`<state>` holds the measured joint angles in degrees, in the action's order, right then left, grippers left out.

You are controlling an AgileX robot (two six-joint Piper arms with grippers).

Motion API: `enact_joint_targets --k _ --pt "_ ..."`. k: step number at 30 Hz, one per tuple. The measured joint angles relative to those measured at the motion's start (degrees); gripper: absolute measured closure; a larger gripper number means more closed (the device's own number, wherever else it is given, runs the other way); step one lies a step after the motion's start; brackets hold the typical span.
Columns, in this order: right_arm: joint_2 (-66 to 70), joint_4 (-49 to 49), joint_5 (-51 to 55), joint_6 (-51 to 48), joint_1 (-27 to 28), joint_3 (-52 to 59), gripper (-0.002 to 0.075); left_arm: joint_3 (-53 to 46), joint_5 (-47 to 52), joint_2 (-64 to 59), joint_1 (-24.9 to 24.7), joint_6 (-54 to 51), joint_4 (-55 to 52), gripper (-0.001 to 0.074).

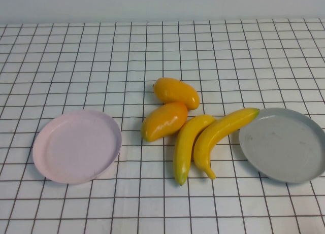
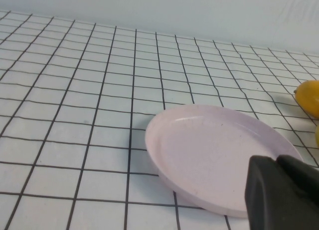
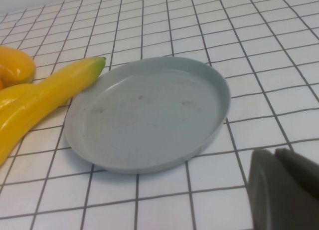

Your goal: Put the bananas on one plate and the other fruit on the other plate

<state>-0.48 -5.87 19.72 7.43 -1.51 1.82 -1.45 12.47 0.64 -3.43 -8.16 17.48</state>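
Bananas (image 1: 205, 142) and mangoes (image 1: 170, 107) unsorted on table, beyond both grippers. Grey plate (image 3: 149, 115) before right gripper (image 3: 286, 190), pink plate (image 2: 214, 155) before left gripper (image 2: 281, 192); both jaws shut, nothing held.

Only small bits of the robot show. From the left wrist camera, the left gripper (image 2: 281, 192) is a dark lump in the corner — black, smooth and a bit dull, with rounded edges. It has two parts side by side, and a thin line runs between them. From the right wrist camera, the right gripper (image 3: 285, 190) looks much the same — dark grey to black, smooth plastic, soft round corners, and a thin line splits it in two. No wires, screws or writing show on either one. The high camera shows no part of the robot
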Motion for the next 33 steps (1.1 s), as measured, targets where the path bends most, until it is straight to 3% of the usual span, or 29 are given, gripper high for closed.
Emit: enact_joint_targets --k 7,14,21,25,29,33 --pt "0.0 0.0 0.0 0.0 0.0 0.0 0.0742 0.0 -0.5 0.0 0.0 4.7 5.1 0.0738" --pt "0.0 0.0 0.0 0.0 0.0 0.0 0.0742 0.0 -5.7 0.0 0.0 10.0 17.2 0.0738" --pt "0.0 0.0 0.0 0.0 0.0 0.0 0.0742 0.0 -12.9 0.0 0.0 12.6 20.2 0.0738" --pt "0.0 0.0 0.0 0.0 0.0 0.0 0.0742 4.6 -1.3 -1.3 0.0 10.6 19.6 0.0738" --pt "0.0 0.0 0.0 0.0 0.0 0.0 0.0742 15.6 15.1 -11.7 0.0 0.0 17.1 0.0738" --pt "0.0 0.0 0.0 0.0 0.0 0.0 0.0742 27.1 23.1 -24.8 0.0 -13.2 14.7 0.0738"
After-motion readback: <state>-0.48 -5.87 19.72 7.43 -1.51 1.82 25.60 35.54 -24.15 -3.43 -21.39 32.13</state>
